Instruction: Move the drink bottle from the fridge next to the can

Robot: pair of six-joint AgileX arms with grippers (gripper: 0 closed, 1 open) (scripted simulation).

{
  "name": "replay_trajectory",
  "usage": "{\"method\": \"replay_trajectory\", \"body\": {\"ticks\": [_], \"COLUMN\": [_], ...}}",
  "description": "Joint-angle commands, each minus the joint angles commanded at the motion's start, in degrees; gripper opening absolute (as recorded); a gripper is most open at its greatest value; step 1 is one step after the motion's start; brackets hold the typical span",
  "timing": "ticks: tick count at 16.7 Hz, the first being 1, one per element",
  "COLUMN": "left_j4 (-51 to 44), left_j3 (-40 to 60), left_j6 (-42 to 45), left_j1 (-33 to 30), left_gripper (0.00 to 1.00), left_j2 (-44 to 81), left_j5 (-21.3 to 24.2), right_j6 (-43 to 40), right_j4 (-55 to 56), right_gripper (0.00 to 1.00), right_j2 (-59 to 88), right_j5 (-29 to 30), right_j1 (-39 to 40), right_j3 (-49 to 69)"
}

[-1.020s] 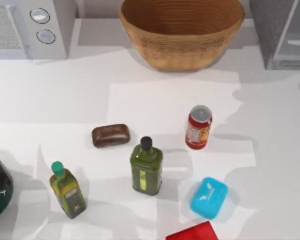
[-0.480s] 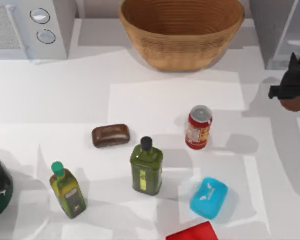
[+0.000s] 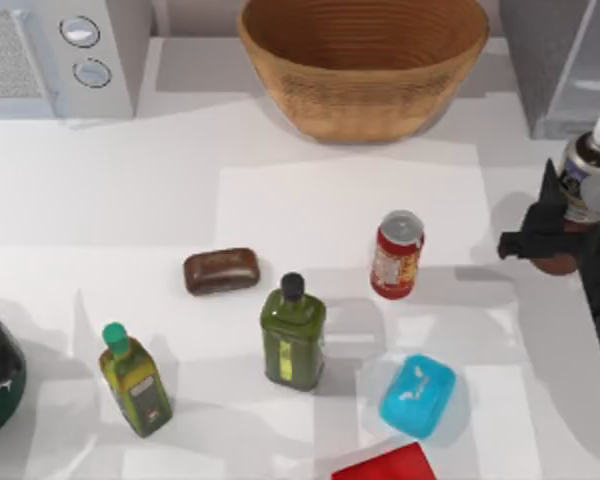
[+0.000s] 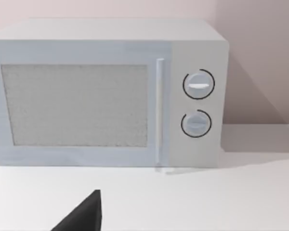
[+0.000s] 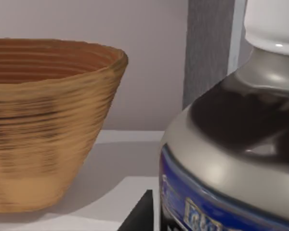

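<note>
My right gripper [image 3: 558,243] pinches the upright, white-capped reddish-brown drink bottle [image 3: 587,175] near the table's right edge; the small red silver-topped can [image 3: 397,255] stands well to its left.

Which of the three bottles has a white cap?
The drink bottle in the right pincer; the square olive one is black-capped, the small yellow-green one green-capped.

The right arm's matte black, angular two-finger gripper [image 3: 550,243] is showing flat, hard-edged surfaces. The left arm's gripper is showing a plain black wedge-shaped fingertip [image 4: 84,216].
</note>
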Motion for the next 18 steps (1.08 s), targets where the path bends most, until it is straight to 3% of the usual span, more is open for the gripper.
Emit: {"method": "replay_trajectory", "body": {"ticks": [11, 18], "left_j4": [0.0, 0.0], "left_j3": [0.0, 0.0], "left_j6": [0.0, 0.0], "left_j1": [0.0, 0.0], "left_gripper": [1.0, 1.0], "left_j2": [0.0, 0.0], "left_j5": [0.0, 0.0], "right_j6": [0.0, 0.0], "right_j4": [0.0, 0.0], "right_gripper": [0.0, 0.53], "right_j2": [0.0, 0.0], "right_j5": [0.0, 0.0], "right_j1": [0.0, 0.0], "right_j3": [0.0, 0.0]}}
